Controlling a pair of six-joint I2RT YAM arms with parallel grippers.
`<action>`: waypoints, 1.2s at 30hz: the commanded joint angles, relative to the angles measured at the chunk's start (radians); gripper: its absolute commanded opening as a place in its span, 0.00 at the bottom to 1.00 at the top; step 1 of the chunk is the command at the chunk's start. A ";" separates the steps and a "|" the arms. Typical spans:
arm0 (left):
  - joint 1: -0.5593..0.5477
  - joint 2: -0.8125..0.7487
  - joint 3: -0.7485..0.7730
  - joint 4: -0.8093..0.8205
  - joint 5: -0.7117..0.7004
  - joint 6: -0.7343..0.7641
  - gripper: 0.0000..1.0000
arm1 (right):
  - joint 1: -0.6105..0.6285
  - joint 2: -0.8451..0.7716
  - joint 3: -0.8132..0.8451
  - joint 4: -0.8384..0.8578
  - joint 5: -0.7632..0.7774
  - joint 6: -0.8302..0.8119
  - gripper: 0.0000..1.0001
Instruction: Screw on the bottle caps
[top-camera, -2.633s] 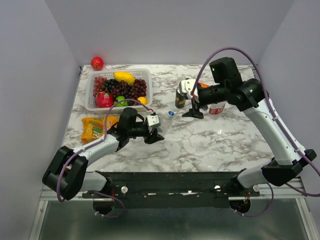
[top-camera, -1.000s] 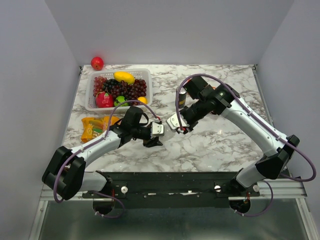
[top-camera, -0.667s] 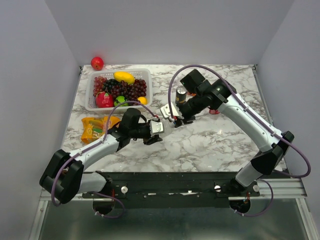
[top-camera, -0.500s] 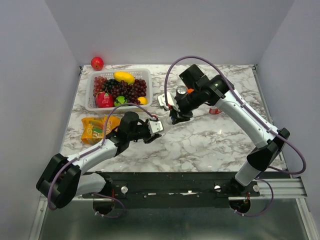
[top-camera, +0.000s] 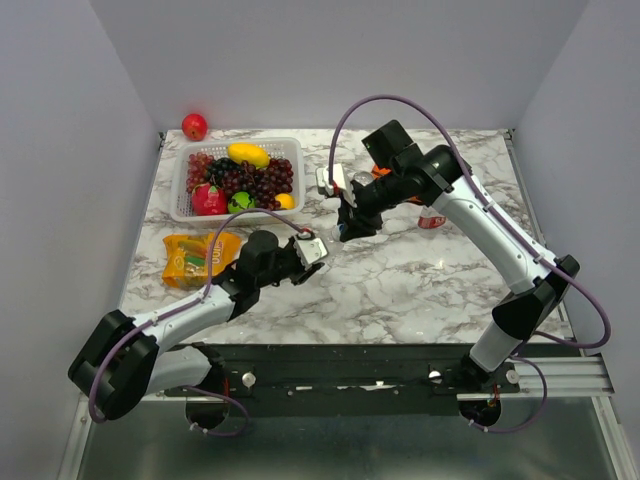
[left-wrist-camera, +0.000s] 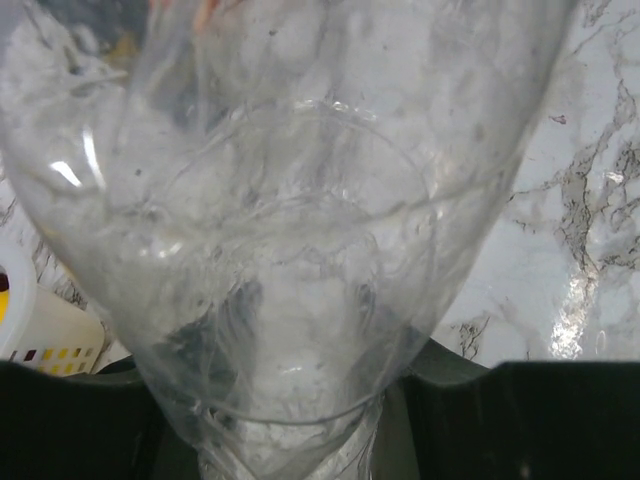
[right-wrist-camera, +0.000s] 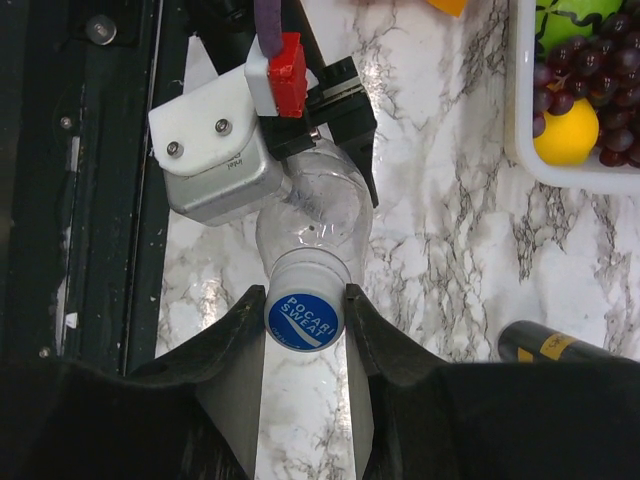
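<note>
Looking in from the near edge of the table (top-camera: 400, 285), I see my left gripper (top-camera: 306, 262) reaching toward the middle. It is closed around the lower part of a clear bottle (right-wrist-camera: 318, 225) with no label. The left wrist camera is almost filled by that bottle's see-through wall, with the dark fingers (left-wrist-camera: 80, 420) just showing at the bottom corners. The bottle leans away from the left arm toward the right one.

On its mouth sits the blue cap (right-wrist-camera: 304, 322). My right gripper (top-camera: 345, 228) comes down from the far right, and its two fingers (right-wrist-camera: 250, 330) press on either side of the cap in a narrow hold. I think the cap is seated square on the neck, though I cannot see whether the thread has caught.

To the left of the left gripper lies an orange snack packet (top-camera: 190, 258). Beyond it stands a white basket (top-camera: 290, 148) of fruit. A dark can (right-wrist-camera: 548, 345) lies on the marble near the basket's corner. Behind my right forearm a second bottle with a red label (top-camera: 431, 221) just peeks out. A red apple (top-camera: 194, 126) rests at the far left corner.
</note>
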 joint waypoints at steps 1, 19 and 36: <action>-0.022 -0.028 0.001 0.150 -0.187 -0.092 0.00 | 0.021 0.031 -0.001 -0.058 -0.091 0.089 0.00; -0.024 -0.040 -0.010 0.127 -0.175 -0.141 0.00 | 0.020 0.032 0.007 -0.058 -0.094 0.086 0.00; -0.016 -0.100 0.016 -0.125 0.092 -0.134 0.99 | -0.210 0.002 -0.033 -0.339 0.286 -0.109 0.04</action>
